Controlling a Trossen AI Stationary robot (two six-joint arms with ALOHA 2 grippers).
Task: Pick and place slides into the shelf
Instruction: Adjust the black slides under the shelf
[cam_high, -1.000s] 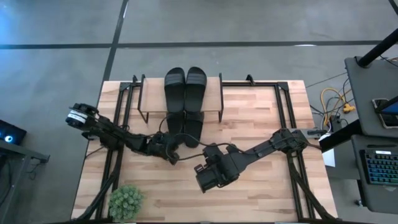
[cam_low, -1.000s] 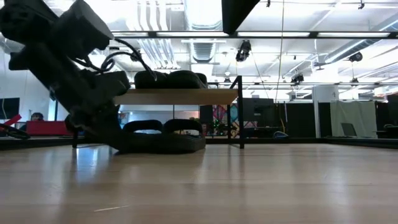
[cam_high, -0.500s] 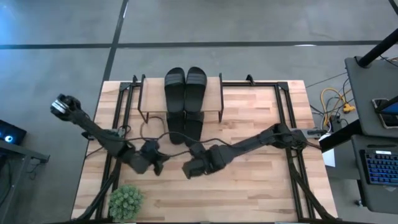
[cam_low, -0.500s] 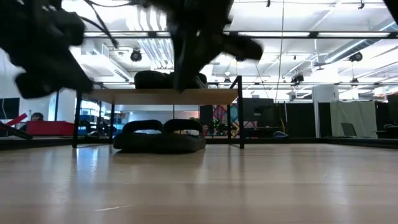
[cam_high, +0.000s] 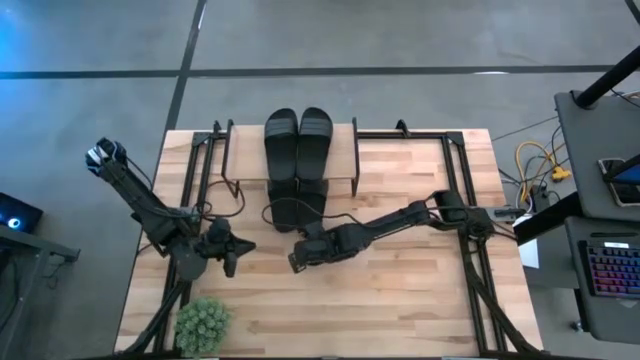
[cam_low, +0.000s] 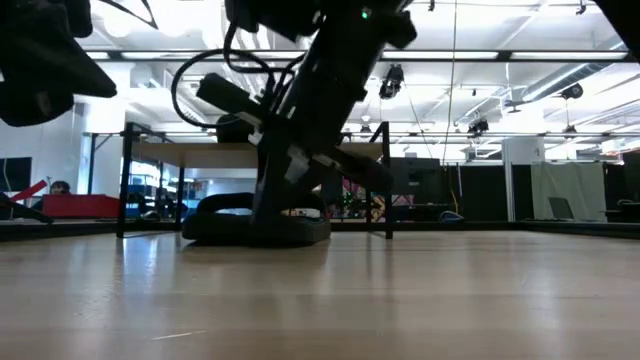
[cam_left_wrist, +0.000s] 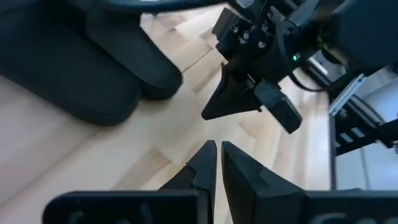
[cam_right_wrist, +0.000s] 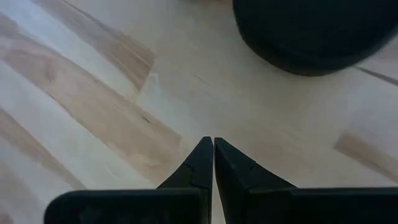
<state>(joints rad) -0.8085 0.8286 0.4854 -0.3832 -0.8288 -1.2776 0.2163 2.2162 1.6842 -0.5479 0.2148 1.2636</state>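
Two of the slides (cam_high: 297, 144) are lying side by side on the top board of the shelf (cam_high: 241, 158) at the far middle of the table (cam_high: 400, 310), and two more slides (cam_low: 255, 216) are sitting under it on the tabletop, their heels sticking out toward the near side. The left gripper (cam_high: 232, 250) is hanging over bare wood near the table's left edge, well apart from the rack and just beyond the potted plant (cam_high: 203, 323); its wrist camera is showing the fingers (cam_left_wrist: 206, 163) almost together with only a thin slit between them, holding nothing. The right gripper (cam_high: 296, 263) is reaching low over the tabletop just in front of the lower pair, its tips (cam_right_wrist: 213, 160) pressed closed and empty, pointing down at the wood with a rounded black sandal heel (cam_right_wrist: 314, 31) close ahead. In the low view the right arm is blocking part of the lower pair, so whether it is touching them is hard to say.
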